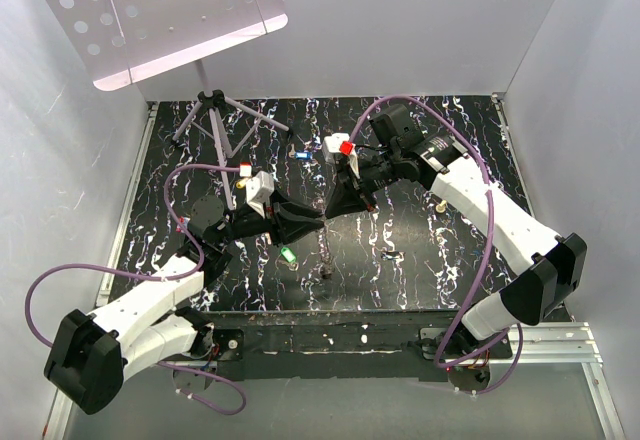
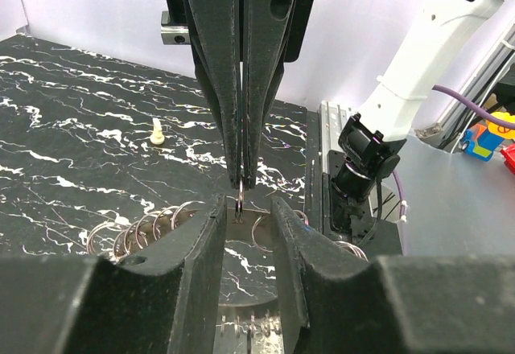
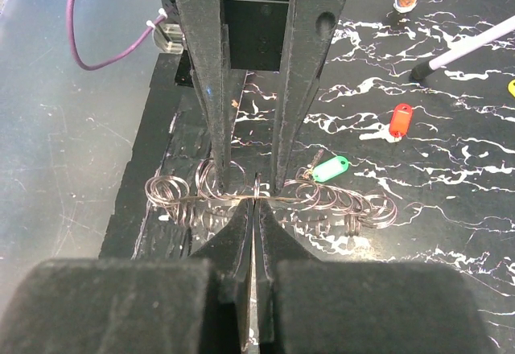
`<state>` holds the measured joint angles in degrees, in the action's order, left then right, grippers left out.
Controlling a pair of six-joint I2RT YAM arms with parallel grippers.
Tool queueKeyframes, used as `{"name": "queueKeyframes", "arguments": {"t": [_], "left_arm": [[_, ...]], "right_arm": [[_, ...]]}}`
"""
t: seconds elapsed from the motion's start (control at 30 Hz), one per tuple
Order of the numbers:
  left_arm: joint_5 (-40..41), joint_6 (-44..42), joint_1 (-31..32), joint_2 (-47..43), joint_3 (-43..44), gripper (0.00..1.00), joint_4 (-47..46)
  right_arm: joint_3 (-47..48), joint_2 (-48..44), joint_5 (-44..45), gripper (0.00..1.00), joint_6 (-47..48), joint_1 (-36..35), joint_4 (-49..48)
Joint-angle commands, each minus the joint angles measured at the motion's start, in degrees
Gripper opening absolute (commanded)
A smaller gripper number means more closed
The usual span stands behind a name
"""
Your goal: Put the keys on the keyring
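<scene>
Green key [image 1: 288, 255] lies nearest the arm bases, flat on the counter [image 1: 400, 255], just L of centre. In the R wrist view it shows right beside the keyring [image 3: 354, 207], a long chain of thin wire loops held up well above the counter. The key isn't hooked on. Red key [image 3: 399, 119] lies a bit beyond it, apart from the loops.

Just past the green key the two grippers meet tip to tip over mid-counter. R gripper [image 3: 253, 217] comes in from the right, fingers pressed together, pinching one upright loop of the keyring. The rest of the chain trails off to both sides in the air. L gripper [image 2: 246, 209] comes in from the left, fingers spread, one on either side of that same loop. Can't tell if they touch it.

To the R, by the R forearm, a small pale knob [image 2: 158, 133] stands upright. Further back, blue key [image 1: 305, 156] lies well apart from the keyring. Far L, a music stand [image 1: 180, 20] w/ tripod feet on the counter, its perforated tray tilted overhead.
</scene>
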<state>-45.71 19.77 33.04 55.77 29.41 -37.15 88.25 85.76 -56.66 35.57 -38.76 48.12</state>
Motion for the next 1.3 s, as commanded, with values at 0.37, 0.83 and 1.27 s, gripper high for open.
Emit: {"name": "queueKeyframes", "arguments": {"t": [0.37,0.83,1.27], "left_arm": [[-1.2,0.4,0.2,1.7,2.5,0.25,-0.3],[-1.0,1.2,0.2,1.8,2.1,0.15,-2.0],[2.8,-2.4,0.1,-1.4,1.9,0.0,4.6]], "right_arm": [[-0.4,-0.3,-0.9,0.01,-1.4,-0.3,-2.0],[-0.7,-0.1,-0.5,0.01,-1.9,-0.3,-2.3],[-0.5,-0.7,-1.3,0.16,-4.4,0.4,-3.4]]}}
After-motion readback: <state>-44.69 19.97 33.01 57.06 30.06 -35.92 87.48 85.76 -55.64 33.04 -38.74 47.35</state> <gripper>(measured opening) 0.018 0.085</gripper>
